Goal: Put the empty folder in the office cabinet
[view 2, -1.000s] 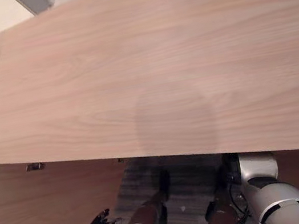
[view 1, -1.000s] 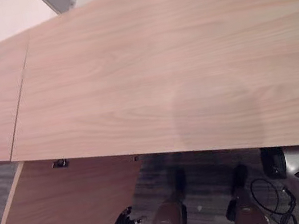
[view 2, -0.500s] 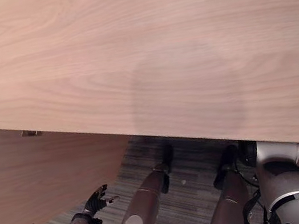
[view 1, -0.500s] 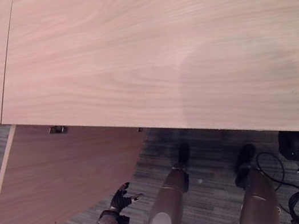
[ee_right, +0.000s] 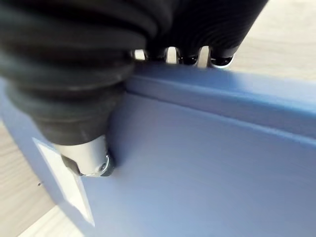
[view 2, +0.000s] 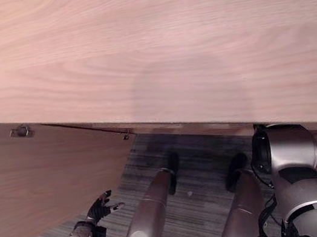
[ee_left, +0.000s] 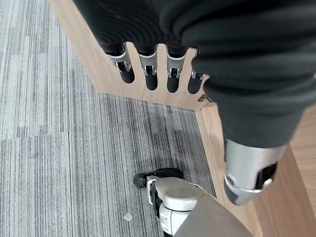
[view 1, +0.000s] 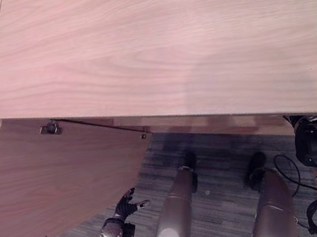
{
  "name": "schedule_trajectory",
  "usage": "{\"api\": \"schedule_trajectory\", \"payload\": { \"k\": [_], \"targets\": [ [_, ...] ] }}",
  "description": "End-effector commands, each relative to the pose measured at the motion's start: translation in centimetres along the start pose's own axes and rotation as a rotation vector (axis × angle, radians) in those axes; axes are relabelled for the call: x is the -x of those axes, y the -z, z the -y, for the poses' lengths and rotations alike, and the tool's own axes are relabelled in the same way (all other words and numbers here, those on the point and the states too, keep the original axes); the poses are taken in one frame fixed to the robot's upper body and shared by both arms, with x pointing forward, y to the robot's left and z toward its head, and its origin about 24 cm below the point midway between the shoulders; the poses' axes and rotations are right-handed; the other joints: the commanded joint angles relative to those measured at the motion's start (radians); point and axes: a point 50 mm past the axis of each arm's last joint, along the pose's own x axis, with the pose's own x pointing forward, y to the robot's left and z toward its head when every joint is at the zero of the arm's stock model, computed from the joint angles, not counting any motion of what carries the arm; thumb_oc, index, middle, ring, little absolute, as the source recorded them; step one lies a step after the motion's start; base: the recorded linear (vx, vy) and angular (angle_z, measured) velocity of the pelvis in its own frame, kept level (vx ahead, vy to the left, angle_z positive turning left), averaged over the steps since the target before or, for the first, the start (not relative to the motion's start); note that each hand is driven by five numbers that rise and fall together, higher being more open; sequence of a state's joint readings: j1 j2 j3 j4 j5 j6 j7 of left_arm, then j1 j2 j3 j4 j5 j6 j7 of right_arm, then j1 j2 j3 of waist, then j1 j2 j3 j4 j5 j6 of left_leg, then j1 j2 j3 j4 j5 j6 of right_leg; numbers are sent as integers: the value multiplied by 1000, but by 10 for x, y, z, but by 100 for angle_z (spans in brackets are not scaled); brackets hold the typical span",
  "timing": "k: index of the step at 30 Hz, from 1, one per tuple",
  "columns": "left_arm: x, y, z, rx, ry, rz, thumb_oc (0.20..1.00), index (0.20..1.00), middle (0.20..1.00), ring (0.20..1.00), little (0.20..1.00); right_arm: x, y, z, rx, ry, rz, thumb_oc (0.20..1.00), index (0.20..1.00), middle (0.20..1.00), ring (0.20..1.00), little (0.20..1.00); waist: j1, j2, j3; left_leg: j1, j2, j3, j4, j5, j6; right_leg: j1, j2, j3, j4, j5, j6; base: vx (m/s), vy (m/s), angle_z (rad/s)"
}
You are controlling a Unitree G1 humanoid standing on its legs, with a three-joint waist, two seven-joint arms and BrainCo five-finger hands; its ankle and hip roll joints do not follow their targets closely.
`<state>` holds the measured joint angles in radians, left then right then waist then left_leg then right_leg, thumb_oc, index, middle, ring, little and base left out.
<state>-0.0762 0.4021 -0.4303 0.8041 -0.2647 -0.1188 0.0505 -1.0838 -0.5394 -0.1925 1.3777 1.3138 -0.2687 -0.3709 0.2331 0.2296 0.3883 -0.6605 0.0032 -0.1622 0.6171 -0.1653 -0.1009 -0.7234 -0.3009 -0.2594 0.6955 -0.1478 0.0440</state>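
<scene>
Fingers [ee_right: 219, 58] of the right hand [ee_right: 89, 74] are hooked over the far edge of the blue folder [ee_right: 207, 163], while the thumb presses against its near face, so the folder is pinched firmly in that hand. From my right wrist the folder is a plain, smooth, matte blue, with a raised fold or spine ridge running along it just below the fingers, and a pale rectangular label pocket [ee_right: 64, 182] near one corner. It is held up against light wood, close beside the cabinet, though I cannot tell exactly how far in it sits. Down low on the other side, the left hand [view 1: 126, 205] hangs over the grey striped carpet [ee_left: 54, 163] with nothing in it, its fingers [ee_left: 148, 64] fully spread, held apart and touching nothing. Just beyond those fingers stands the open cabinet door [view 1: 53, 180], a wood-grain panel swung outwards, with a small metal hinge [view 1: 50, 129] at its upper edge. Above it all runs the broad wooden cabinet top [view 1: 163, 38], with a thin seam near its left end.
</scene>
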Motion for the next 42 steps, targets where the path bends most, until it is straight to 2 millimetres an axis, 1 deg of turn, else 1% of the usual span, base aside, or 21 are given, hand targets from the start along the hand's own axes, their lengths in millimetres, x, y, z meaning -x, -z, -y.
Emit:
{"api": "schedule_trajectory", "payload": {
  "k": [1, 5, 6, 7, 8, 11, 15, 17, 20, 22, 23, 25, 26, 27, 28, 29, 30, 32, 37, 38, 42],
  "targets": [
    [6, 13, -28, -37, -69, -55, 1000, 1000, 1000, 1000, 1000, 4, -31, -32, 4, -127, 88, 1000, 1000, 1000, 1000, 1000, 25, -20, -30, 7, 40, -7, -17, -49, 10, 89, -1, 70, 110, -221, 76, -38, -13, 0],
    [6, 14, -31, -29, -84, -66, 1000, 1000, 1000, 1000, 1000, 3, -29, -30, 19, -102, 74, 1000, 1000, 1000, 1000, 1000, 21, -25, -30, 6, 40, -12, -5, -54, 10, 96, -3, 64, 121, -230, 73, -8, -1, 0],
    [6, 15, -33, -37, -95, -73, 1000, 1000, 1000, 1000, 1000, 1, -31, -25, 58, -45, 75, 1000, 1000, 1000, 1000, 1000, 19, -32, -33, 7, 40, -13, -2, -56, 9, 103, -2, 63, 118, -230, 71, 0, 0, 0],
    [6, 15, -33, -37, -96, -73, 1000, 1000, 1000, 1000, 1000, 1, -31, -25, 58, -45, 75, 1000, 1000, 1000, 1000, 1000, 19, -32, -32, 7, 40, -13, -2, -56, 9, 103, -2, 63, 118, -230, 71, 0, 0, 0],
    [5, 14, -36, -48, -111, -73, 1000, 1000, 1000, 1000, 1000, 1, -31, -20, 75, 23, 70, 1000, 1000, 1000, 1000, 1000, 17, -36, -36, 11, 40, -15, 1, -58, 8, 108, -1, 62, 120, -231, 69, 0, 0, 0],
    [5, 14, -38, -71, -129, -77, 1000, 1000, 1000, 1000, 1000, 1, -30, -17, 108, 94, 64, 1000, 1000, 1000, 1000, 1000, 14, -43, -35, 17, 42, -16, -1, -60, 8, 115, 1, 61, 119, -231, 68, -7, -1, 2],
    [4, 16, -41, -122, -165, -97, 1000, 1000, 1000, 1000, 1000, 3, -17, -10, 178, 188, 13, 1000, 1000, 1000, 1000, 1000, 9, -65, -44, 49, 50, -13, -31, -53, 2, 149, 7, 52, 92, -217, 68, 0, 0, 0],
    [4, 17, -41, -128, -163, -100, 1000, 1000, 1000, 1000, 1000, 3, -16, -7, 182, 209, 3, 1000, 1000, 1000, 1000, 1000, 9, -68, -47, 63, 53, -14, -44, -49, 1, 163, 10, 47, 82, -213, 68, 0, 0, 0],
    [5, 20, -40, -158, -156, -110, 1000, 1000, 1000, 1000, 1000, 1, -17, 4, 246, 276, 4, 1000, 1000, 1000, 1000, 1000, 12, -77, -61, 113, 62, -16, -88, -40, -5, 213, 15, 36, 43, -200, 69, 37, -23, -2],
    [8, 24, -41, -162, -157, -124, 1000, 1000, 1000, 1000, 1000, -1, -17, 19, 285, 347, 1, 1000, 1000, 1000, 1000, 1000, 20, -80, -68, 153, 70, -15, -142, 2, -10, 253, 13, 10, -8, -157, 67, -41, -19, 2],
    [8, 25, -41, -163, -155, -127, 1000, 1000, 1000, 1000, 1000, -1, -15, 23, 288, 366, -5, 1000, 1000, 1000, 1000, 1000, 22, -81, -71, 165, 72, -16, -157, 7, -12, 268, 14, 6, -21, -153, 69, -52, -4, 3],
    [10, 28, -39, -159, -153, -129, 1000, 1000, 1000, 1000, 1000, -1, -12, 25, 300, 385, 0, 1000, 1000, 1000, 1000, 1000, 24, -82, -77, 187, 74, -18, -180, 17, -15, 290, 15, 2, -43, -141, 70, 80, -30, 1],
    [11, 29, -38, -159, -151, -133, 1000, 1000, 1000, 1000, 1000, 0, -9, 26, 318, 389, -5, 1000, 1000, 1000, 1000, 1000, 21, -86, -86, 206, 75, -23, -193, 1, -17, 310, 21, 11, -53, -159, 77, 45, -15, 1],
    [11, 30, -38, -157, -149, -133, 1000, 1000, 1000, 1000, 1000, 0, -7, 29, 333, 403, -8, 1000, 1000, 1000, 1000, 1000, 25, -87, -86, 208, 76, -20, -209, 27, -18, 312, 18, -3, -68, -133, 73, 41, -15, 2],
    [11, 31, -36, -153, -146, -136, 1000, 1000, 1000, 1000, 1000, 0, -5, 33, 352, 418, -9, 1000, 1000, 1000, 1000, 1000, 25, -87, -89, 219, 78, -21, -226, 37, -19, 322, 19, -8, -83, -122, 74, 38, -15, 0],
    [11, 31, -36, -153, -145, -137, 1000, 1000, 1000, 1000, 1000, 0, -4, 33, 353, 419, -8, 1000, 1000, 1000, 1000, 1000, 22, -90, -95, 230, 79, -25, -226, 13, -20, 332, 24, 3, -80, -147, 80, 0, 0, 0],
    [12, 32, -35, -154, -142, -138, 1000, 1000, 1000, 1000, 1000, 0, -2, 39, 360, 439, -15, 1000, 1000, 1000, 1000, 1000, 26, -88, -93, 232, 79, -21, -242, 42, -20, 336, 20, -13, -98, -117, 77, 19, -16, -3],
    [13, 34, -32, -148, -132, -144, 1000, 1000, 1000, 1000, 1000, 0, 5, 48, 378, 464, -33, 1000, 1000, 1000, 1000, 1000, 27, -89, -100, 247, 81, -22, -264, 52, -21, 351, 21, -18, -117, -106, 80, -35, 6, -1],
    [15, 38, -29, -133, -117, -154, 1000, 1000, 1000, 1000, 1000, 1, 18, 70, 423, 513, -63, 1000, 1000, 1000, 1000, 1000, 30, -90, -118, 283, 81, -28, -306, 65, -23, 391, 20, -28, -152, -93, 86, 23, -7, 6],
    [15, 38, -27, -124, -109, -152, 1000, 1000, 1000, 1000, 1000, 2, 23, 79, 452, 531, -75, 1000, 1000, 1000, 1000, 1000, 31, -91, -122, 292, 82, -30, -315, 69, -23, 402, 18, -31, -160, -91, 88, 22, -16, 6],
    [16, 39, -26, -107, -110, -152, 1000, 1000, 1000, 1000, 1000, 4, 34, 92, 480, 554, -100, 1000, 1000, 1000, 1000, 1000, 32, -91, -127, 301, 80, -33, -317, 69, -22, 414, 15, -38, -160, -89, 91, 7, -12, 5]
  ]
}}
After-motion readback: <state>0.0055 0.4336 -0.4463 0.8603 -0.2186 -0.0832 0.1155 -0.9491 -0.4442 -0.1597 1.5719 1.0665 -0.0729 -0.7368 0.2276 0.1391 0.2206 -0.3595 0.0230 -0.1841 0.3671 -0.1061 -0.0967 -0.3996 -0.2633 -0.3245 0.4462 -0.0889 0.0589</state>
